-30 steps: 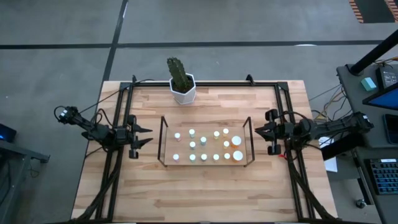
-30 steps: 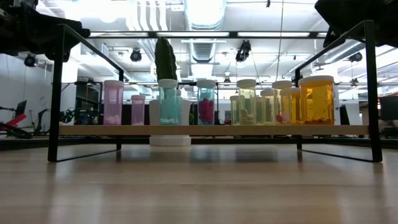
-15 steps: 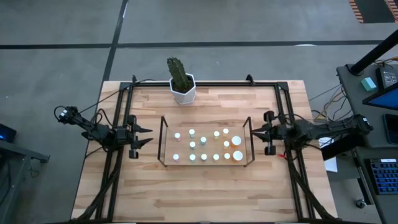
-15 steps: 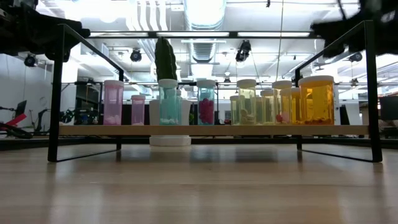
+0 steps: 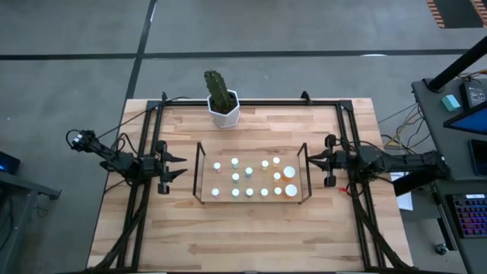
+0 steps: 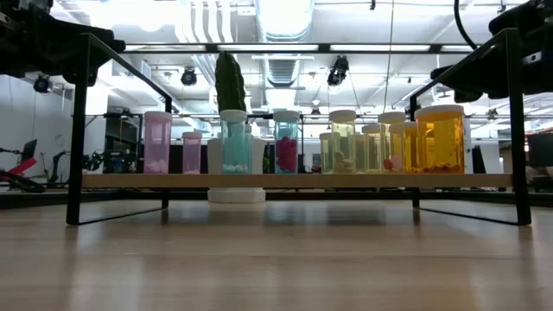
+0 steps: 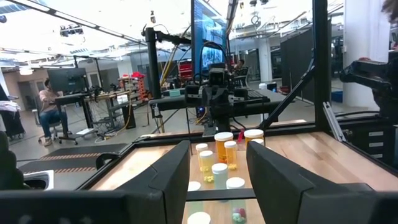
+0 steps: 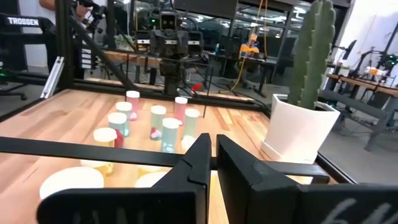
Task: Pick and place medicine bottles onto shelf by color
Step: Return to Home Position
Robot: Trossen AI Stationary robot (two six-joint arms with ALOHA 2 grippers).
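Several medicine bottles [image 5: 249, 180] with white caps stand upright in about three rows on the wooden base of the shelf [image 6: 294, 180], a low wire rack in the middle of the table. In the low view the medicine bottles [image 6: 285, 142] run from pink on the left through teal to yellow and orange on the right. My left gripper [image 5: 181, 166] waits open just beyond the shelf's left end and holds nothing; its fingers [image 7: 174, 180] frame the bottles. My right gripper [image 5: 310, 160] is shut and level at the shelf's right end, empty in its wrist view [image 8: 213, 155].
A white hexagonal pot with a cactus [image 5: 223, 105] stands behind the shelf at the table's far edge. A black frame [image 5: 144, 190] runs along the table's sides. Bare wood lies in front of the shelf [image 5: 251, 236].
My right gripper has sunk and tipped up from slanting slightly downward to level, so its shut fingertips have swung toward the shelf's right end. The bottles, the shelf and my left gripper have stayed put.
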